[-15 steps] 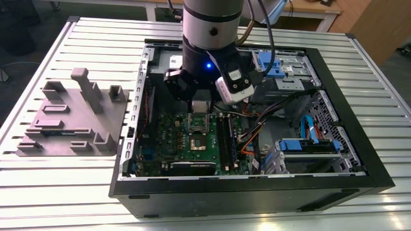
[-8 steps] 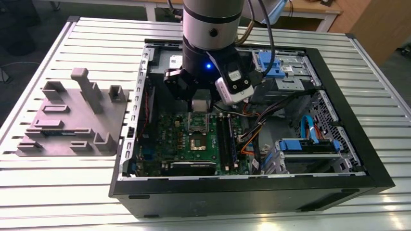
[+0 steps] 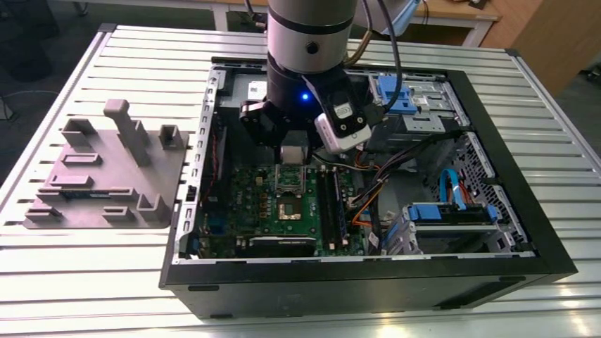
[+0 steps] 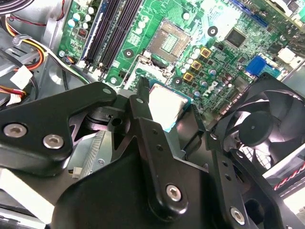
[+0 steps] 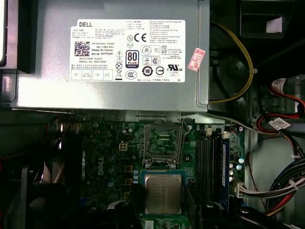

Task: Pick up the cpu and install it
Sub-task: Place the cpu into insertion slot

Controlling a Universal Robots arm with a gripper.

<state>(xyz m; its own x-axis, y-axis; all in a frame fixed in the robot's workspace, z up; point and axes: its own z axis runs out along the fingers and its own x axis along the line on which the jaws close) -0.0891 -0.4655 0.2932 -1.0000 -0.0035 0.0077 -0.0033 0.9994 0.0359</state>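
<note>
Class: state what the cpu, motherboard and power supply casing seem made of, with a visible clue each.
The cpu: likely metal lid, matte silver-grey sheen; motherboard: probably laminate board, glossy green, soldered parts; power supply casing: apparently sheet metal, dull grey, folded edges.

The open computer case (image 3: 376, 289) is taken in whole from above, some way off, in the exterior view. The motherboard (image 5: 109, 157) is looked straight down upon from close by in the first wrist view. It is viewed aslant, very near, past the gripper (image 4: 169, 106) in the second wrist view; its socket (image 5: 162, 140), the memory slots (image 5: 206, 164) and the cpu (image 5: 163, 193) are seen in both wrist views.
</note>
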